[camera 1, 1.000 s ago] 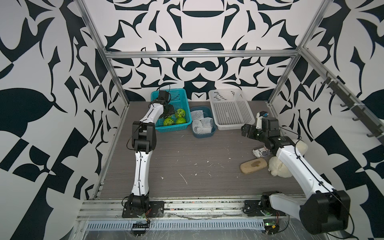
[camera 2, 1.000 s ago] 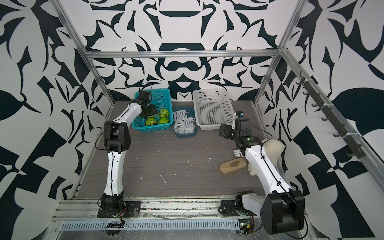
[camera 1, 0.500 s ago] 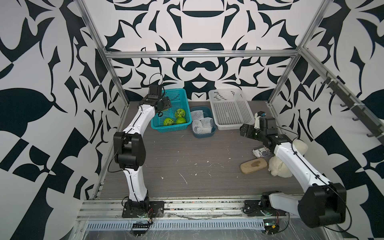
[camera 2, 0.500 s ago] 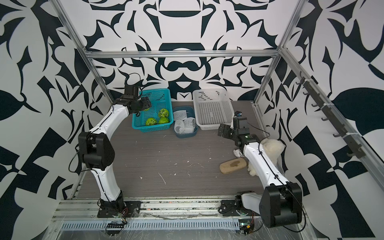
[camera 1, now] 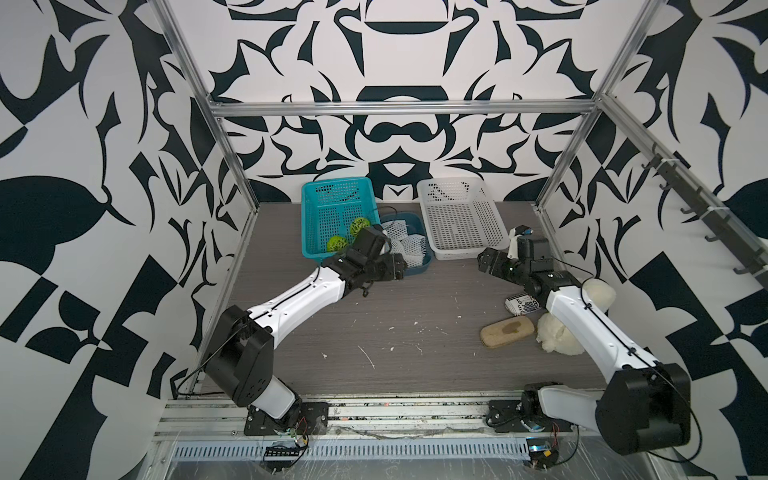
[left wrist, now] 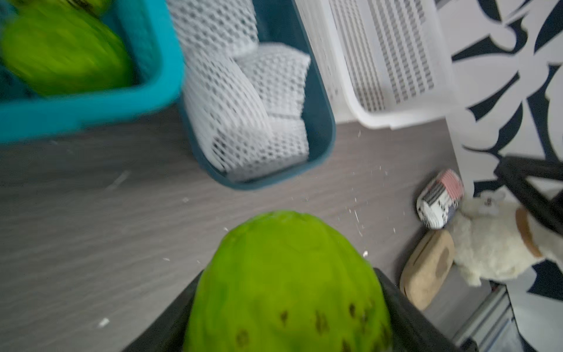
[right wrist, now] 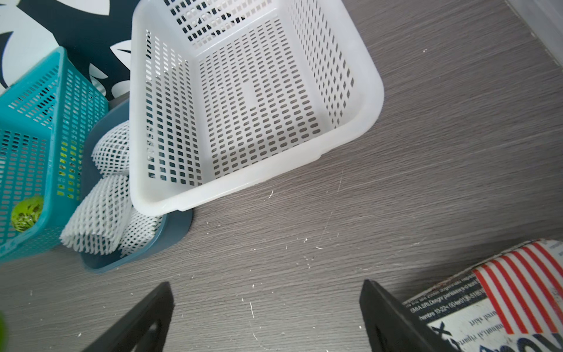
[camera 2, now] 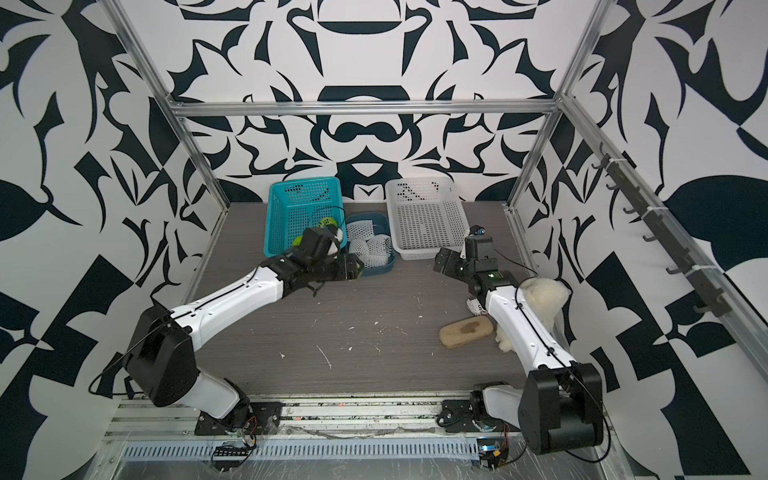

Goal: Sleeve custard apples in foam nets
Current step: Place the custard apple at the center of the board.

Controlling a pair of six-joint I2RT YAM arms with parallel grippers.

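Left gripper (camera 1: 392, 268) pinches one apple (left wrist: 286, 283), a jaw on either side of it. The left wrist view shows bright green, bumpy skin with dark specks, somewhat blurred. In both top views the gripper body hides this fruit. The gripper sits over the table (camera 1: 415, 332), just in front of the dark blue tray (camera 1: 417, 272), near where the tray and the teal basket (camera 1: 306, 224) meet; its height above the table I cannot tell. The teal basket stands at the table's back edge, left of centre. Inside it, an apple (camera 1: 337, 243) lies near the front wall and another apple (camera 1: 359, 226) lies by the right wall. The left arm covers the basket's front right corner. Nets (camera 1: 409, 245) lie piled loose in the tray, white mesh with diamond holes; the count is unclear. The white basket (right wrist: 243, 186) stands just right of the tray at the back edge; whether the two touch, I cannot tell. Right gripper (right wrist: 266, 286) has its jaws spread wide, with only bare table showing between them. It hangs in front of the white basket's front right corner. A striped can (right wrist: 487, 304) lies on its side just beside it, toward the right edge. A tan pad (camera 1: 507, 330) and a plush toy (camera 1: 557, 336) lie near the right edge, the toy partly behind the right arm.
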